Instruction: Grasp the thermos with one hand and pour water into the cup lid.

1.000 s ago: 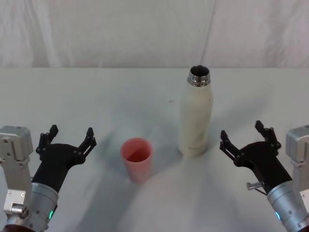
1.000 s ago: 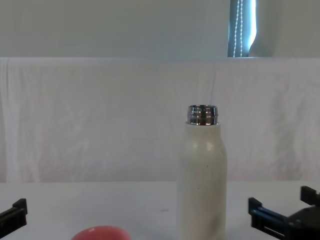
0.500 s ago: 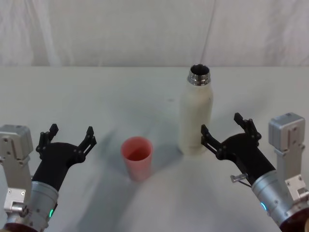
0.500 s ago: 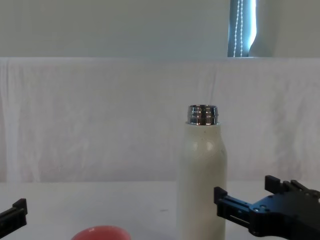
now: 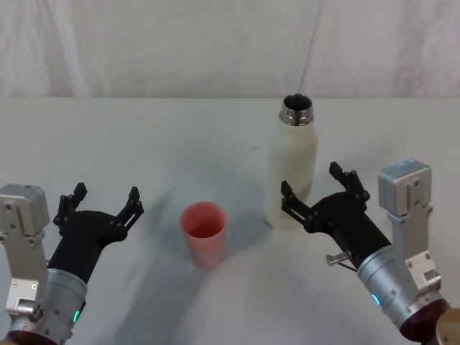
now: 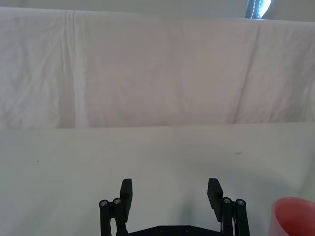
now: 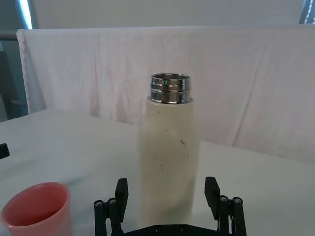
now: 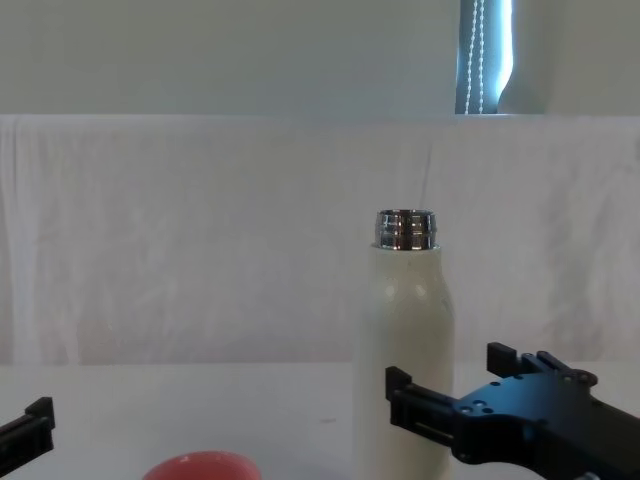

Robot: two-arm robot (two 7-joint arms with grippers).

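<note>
Cream-white and smooth, the thermos (image 5: 292, 170) stands right of centre in the head view, upright, long axis vertical, open steel neck up. The cup lid (image 5: 204, 235) sits lower left of it, apart, mouth up, on the white table (image 5: 144, 144). The right gripper (image 5: 320, 192) is at the frame's lower right, jaws spread, its fingers reaching toward the thermos but still short of it. The left gripper (image 5: 101, 203) hangs at lower left, jaws spread and empty, well apart from the cup lid.

Left wrist view: the left gripper (image 6: 170, 189) is open over bare table; the cup lid (image 6: 295, 216) shows at the lower right corner.

Right wrist view: the thermos (image 7: 168, 162) stands centred beyond the spread fingers of the right gripper (image 7: 166, 191); the cup lid (image 7: 37, 209) is at lower left.

Chest view: the right gripper (image 8: 450, 375) crosses the thermos (image 8: 403, 350) at its lower half; the cup lid (image 8: 200, 466) peeks at the bottom edge.

Judgement: the body is rigid, likely slick and heavy if full. Hold the straight wall around mid-body, squarely, below the rounded shoulder; too low a grip may let it swing when tipped.
</note>
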